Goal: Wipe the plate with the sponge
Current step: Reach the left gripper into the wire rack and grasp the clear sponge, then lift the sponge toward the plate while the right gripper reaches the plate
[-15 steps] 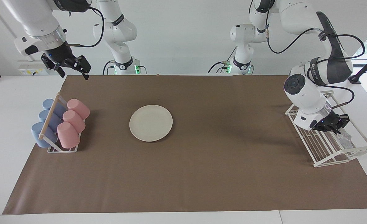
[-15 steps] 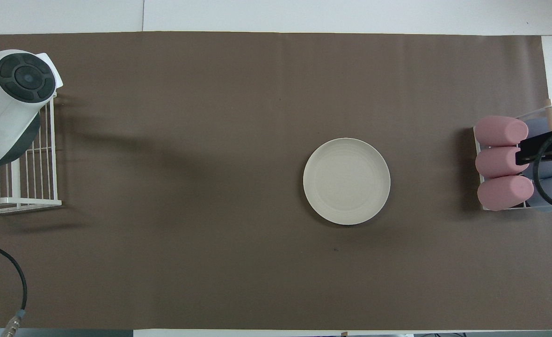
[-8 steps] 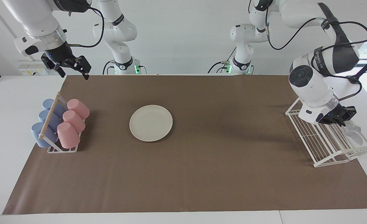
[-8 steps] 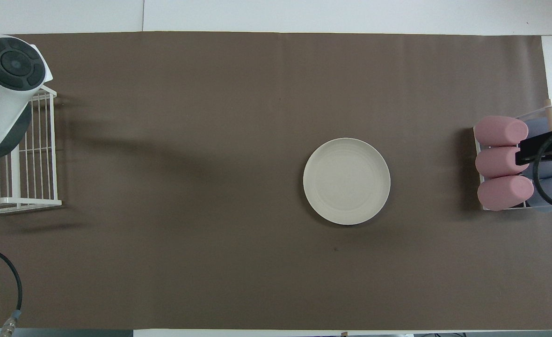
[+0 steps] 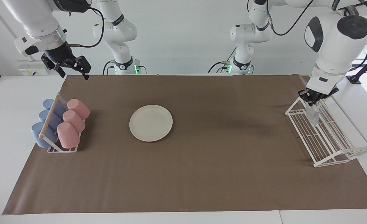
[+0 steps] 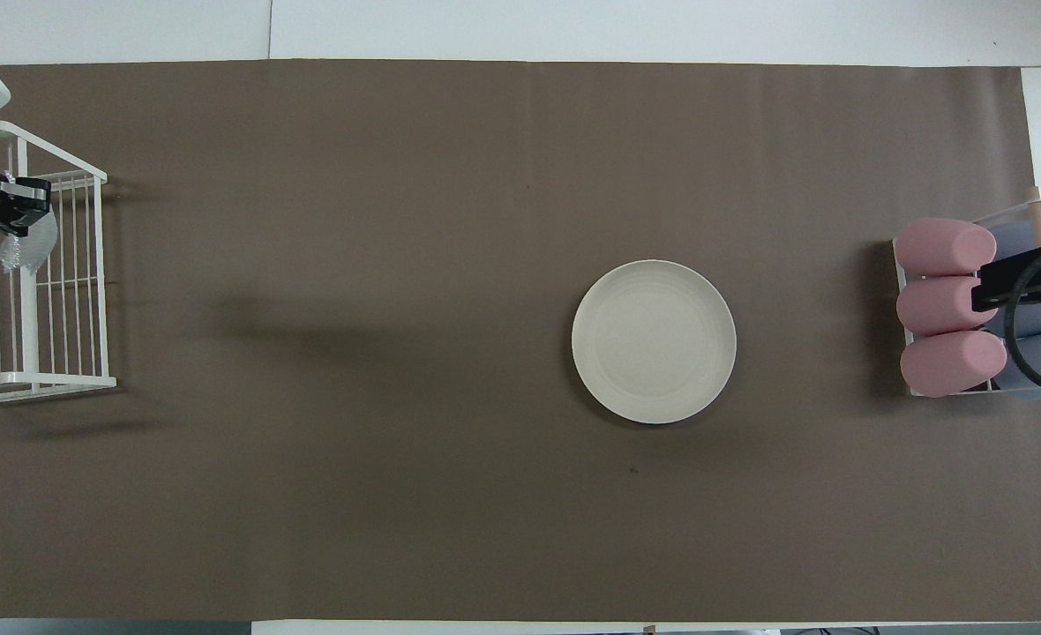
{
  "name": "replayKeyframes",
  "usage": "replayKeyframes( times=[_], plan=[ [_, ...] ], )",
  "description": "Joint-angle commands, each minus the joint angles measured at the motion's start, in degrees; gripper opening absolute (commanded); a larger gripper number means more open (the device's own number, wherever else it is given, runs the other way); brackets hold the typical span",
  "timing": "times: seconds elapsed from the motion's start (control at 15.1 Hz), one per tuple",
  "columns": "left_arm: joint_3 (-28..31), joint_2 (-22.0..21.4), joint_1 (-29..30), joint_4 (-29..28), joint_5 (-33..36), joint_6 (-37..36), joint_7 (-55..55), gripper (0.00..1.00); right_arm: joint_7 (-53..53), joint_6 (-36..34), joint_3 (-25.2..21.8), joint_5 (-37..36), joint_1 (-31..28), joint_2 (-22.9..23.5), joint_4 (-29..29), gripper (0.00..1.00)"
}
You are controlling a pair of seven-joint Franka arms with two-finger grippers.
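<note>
Brown paper (image 5: 202,174) covers most of the white table (image 5: 15,99), and on it the plate (image 5: 150,123) lies flat and bare, toward the right arm's end, well apart from both grippers. At the left arm's end stands a white wire rack (image 5: 326,146), and the left gripper (image 5: 314,99) hangs over its half farther from the robots with its fingers clenched on the sponge (image 5: 313,114), which dangles straight down from the fingertips as a pale silvery strip, its lower tip just above the rack's wires. In the overhead view the same gripper (image 6: 9,198) shows at the picture's edge with the sponge (image 6: 28,247) hanging below it over the rack (image 6: 62,291). The right gripper (image 5: 73,68) waits in the air, its fingers spread apart and holding nothing, near a cup rack (image 5: 54,133) that carries pink cups (image 5: 73,123) and blue cups (image 5: 45,124). A second ago the left gripper was low inside the wire rack at the sponge; half a second ago it had begun lifting; now the arm has risen and swung upright, carrying the sponge clear of the rack floor. Plate, cups and right arm have not moved.
</note>
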Motion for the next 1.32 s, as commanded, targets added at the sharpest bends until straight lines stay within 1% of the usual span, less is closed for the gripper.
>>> replayKeyframes(
  times=[0.0, 0.07, 0.13, 0.2, 0.33, 0.46, 0.53, 0.79, 0.92, 1.06, 1.19, 1.26],
  plan=[
    [0.2, -2.5, 0.5, 0.2, -10.5, -2.7, -4.8, 0.0, -1.7, 0.7, 0.3, 1.3, -0.8, -0.8, -1.2, 1.0],
    [0.2, -2.7, 0.7, 0.0, -15.2, -2.9, -6.8, 0.0, -1.7, 0.7, 0.3, 1.3, -0.8, -0.9, -1.2, 1.0],
    [0.3, -2.9, 1.8, 0.0, -22.2, -3.1, -8.2, 0.0, -1.7, 0.7, 0.3, 1.3, -0.7, -0.9, -1.2, 1.0],
    [0.2, -3.5, 3.1, -0.9, -28.8, -3.2, -9.2, 0.0, -1.7, 0.7, 0.3, 1.3, -0.7, -0.9, -1.2, 1.0],
    [0.2, -4.8, 4.4, -3.6, -38.8, -2.4, -10.8, 0.0, -1.7, 0.7, 0.3, 1.3, -0.7, -0.9, -1.2, 1.0],
    [0.2, -7.9, 5.1, -10.3, -48.1, 0.4, -10.9, 0.0, -1.7, 0.7, 0.3, 1.3, -0.7, -0.9, -1.2, 1.0],
    [0.2, -8.8, 5.5, -13.4, -52.8, 1.5, -10.7, 0.0, -1.6, 0.7, 0.3, 1.3, -0.7, -0.8, -1.2, 1.0],
    [-0.5, -14.1, 4.5, -25.8, -66.8, 8.3, -9.8, 0.0, -0.7, 0.7, 0.3, 2.1, -0.6, -0.9, -1.3, 1.0],
    [-0.5, -15.0, 2.5, -30.5, -74.0, 9.3, -5.3, 0.0, 4.2, 1.1, 0.3, 5.4, -0.4, -1.0, -1.3, 1.0],
    [-0.5, -14.9, 1.6, -34.0, -80.8, 9.5, 1.5, 0.0, 12.9, 2.1, 0.8, 7.2, 0.3, -1.0, -1.3, 1.0],
    [-0.5, -14.4, 0.1, -37.4, -84.7, 9.2, 6.4, 0.0, 22.5, 4.7, 1.0, 9.6, 2.7, -1.2, -1.9, 1.0],
    [-0.5, -14.5, -0.4, -39.1, -86.6, 9.3, 9.8, 0.0, 28.9, 5.7, 1.0, 12.7, 2.7, -1.2, -2.1, 1.0]
  ],
)
